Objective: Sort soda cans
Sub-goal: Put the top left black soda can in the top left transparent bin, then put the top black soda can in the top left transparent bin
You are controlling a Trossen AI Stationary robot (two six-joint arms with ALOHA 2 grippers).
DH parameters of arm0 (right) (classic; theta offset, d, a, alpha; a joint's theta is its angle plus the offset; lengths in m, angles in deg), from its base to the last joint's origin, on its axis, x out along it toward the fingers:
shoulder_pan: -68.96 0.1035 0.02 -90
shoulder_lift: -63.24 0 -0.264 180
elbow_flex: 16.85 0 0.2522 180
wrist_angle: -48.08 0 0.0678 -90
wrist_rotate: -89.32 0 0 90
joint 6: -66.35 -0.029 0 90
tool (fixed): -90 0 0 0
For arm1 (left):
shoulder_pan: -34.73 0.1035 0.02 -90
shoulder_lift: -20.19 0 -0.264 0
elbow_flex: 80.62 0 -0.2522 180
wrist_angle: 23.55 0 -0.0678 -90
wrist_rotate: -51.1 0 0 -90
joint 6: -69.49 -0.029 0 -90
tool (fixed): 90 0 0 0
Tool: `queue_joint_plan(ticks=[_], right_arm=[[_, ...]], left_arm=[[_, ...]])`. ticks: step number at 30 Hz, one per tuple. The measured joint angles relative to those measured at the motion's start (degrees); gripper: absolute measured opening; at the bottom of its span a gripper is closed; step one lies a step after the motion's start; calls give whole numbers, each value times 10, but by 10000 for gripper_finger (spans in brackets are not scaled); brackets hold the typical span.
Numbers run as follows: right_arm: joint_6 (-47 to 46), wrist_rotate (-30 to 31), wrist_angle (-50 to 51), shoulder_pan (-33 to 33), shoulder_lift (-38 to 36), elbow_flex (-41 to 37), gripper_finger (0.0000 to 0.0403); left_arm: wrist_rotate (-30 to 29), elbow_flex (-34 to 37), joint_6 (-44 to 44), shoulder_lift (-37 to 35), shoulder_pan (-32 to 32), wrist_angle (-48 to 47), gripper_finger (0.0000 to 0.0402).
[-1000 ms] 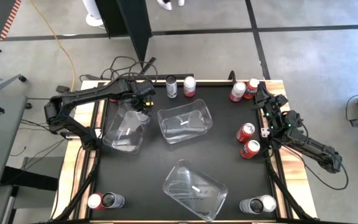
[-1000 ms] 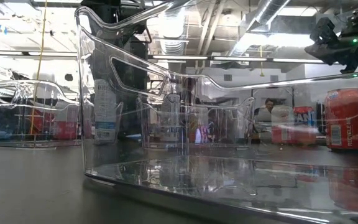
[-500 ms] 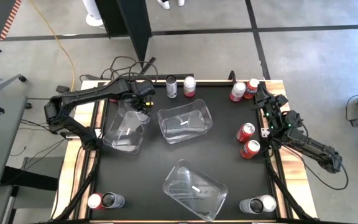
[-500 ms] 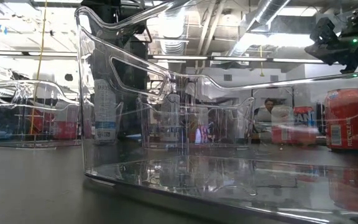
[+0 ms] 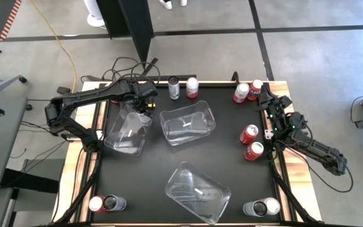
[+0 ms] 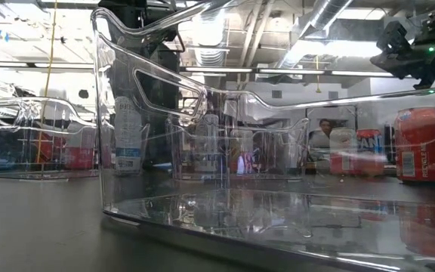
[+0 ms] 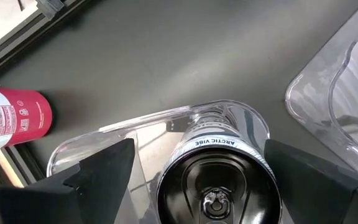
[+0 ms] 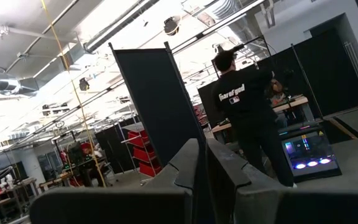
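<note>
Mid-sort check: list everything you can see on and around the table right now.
far-centre cans: two, one dark, one red-and-white, far edge of the table.
far-right cans: two, red, far right corner.
right-side cans: two, red, beside the right arm.
near-left cans: two, one red, one dark, near left corner.
near-right cans: two, one dark, one pale, near right corner.
silver can: one, upright in the left bin.
clear bins: three, left bin, centre bin, near bin.
person: one, dark top, in the room beyond.
left gripper: open, fingers either side of the silver can.
right gripper: shut, by the far-right cans.
</note>
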Motion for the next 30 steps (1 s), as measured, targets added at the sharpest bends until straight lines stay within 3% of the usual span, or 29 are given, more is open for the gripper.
queue_joint_plan(ticks=[19,30], right_arm=[[0,0,0,0,0,0,50],[0,0,0,0,0,0,50]], left_arm=[[-12,0,-2,-4,0,42,356],[-56,-4,-34,-9,1,88,356]])
